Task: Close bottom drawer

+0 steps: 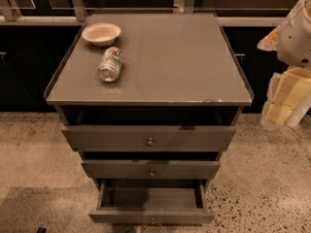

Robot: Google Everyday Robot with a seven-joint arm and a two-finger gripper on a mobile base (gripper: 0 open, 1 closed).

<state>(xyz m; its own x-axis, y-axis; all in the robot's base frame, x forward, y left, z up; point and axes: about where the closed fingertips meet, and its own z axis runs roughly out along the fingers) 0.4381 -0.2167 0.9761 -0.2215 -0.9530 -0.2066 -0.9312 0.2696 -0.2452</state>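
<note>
The grey cabinet [146, 89] stands in the middle of the camera view with three drawers. The bottom drawer [151, 216] is pulled out towards me, and its inside looks empty. Its small round knob [152, 222] sits at the centre of its front, near the lower edge of the view. My gripper [284, 101] hangs at the right edge, to the right of the cabinet top and well above the bottom drawer, touching nothing.
The top drawer front [149, 139] and middle drawer front [150, 170] each stick out a little. A white bowl [101, 33] and a drink can [111, 64] lying on its side rest on the cabinet top. Speckled floor surrounds the cabinet; a dark wall with rails runs behind.
</note>
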